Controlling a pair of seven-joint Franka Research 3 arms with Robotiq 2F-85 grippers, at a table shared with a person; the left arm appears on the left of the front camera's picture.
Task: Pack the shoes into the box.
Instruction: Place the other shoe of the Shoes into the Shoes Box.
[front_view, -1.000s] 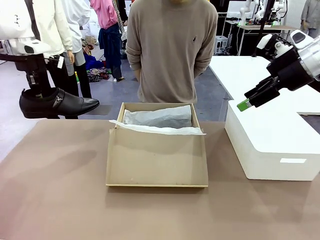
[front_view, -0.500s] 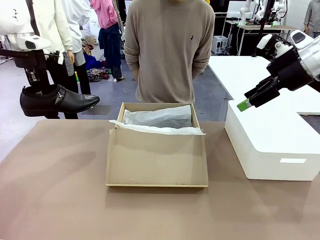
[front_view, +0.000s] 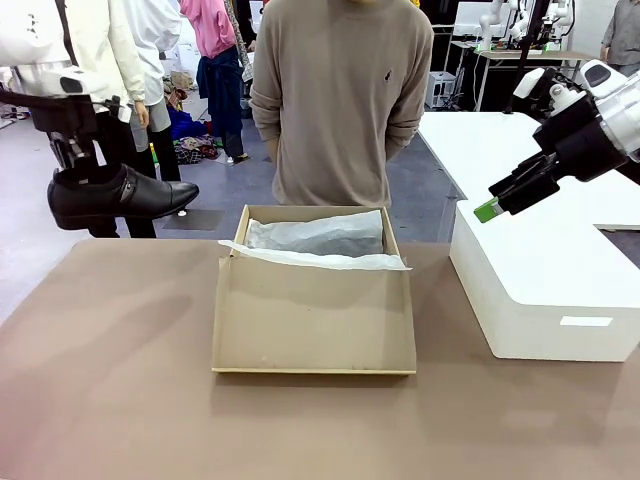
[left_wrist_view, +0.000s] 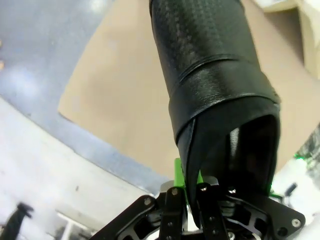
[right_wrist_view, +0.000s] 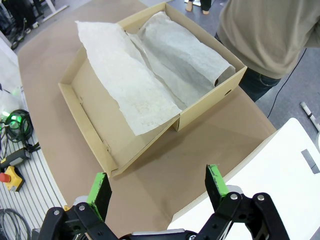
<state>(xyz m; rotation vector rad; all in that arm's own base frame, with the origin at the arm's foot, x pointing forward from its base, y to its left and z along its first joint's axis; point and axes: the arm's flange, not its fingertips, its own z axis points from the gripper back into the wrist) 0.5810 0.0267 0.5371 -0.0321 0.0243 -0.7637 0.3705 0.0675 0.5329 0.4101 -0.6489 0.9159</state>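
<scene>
Matte brown table (front_view: 120, 400), cardboard box (front_view: 313, 330) open at centre, crinkled tissue (front_view: 320, 240) inside. At ten o'clock the left gripper (front_view: 75, 160) pinches a glossy black shoe (front_view: 125, 195); at two, the right gripper (front_view: 497, 198) gapes.

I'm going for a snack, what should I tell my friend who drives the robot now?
Left gripper shut on one black shoe at its heel rim, up in the air left of the box.
Right gripper open, empty, over the white box.
Box open, tissue paper inside, no shoe visible in it.
Left to do: put this shoe in.
</scene>
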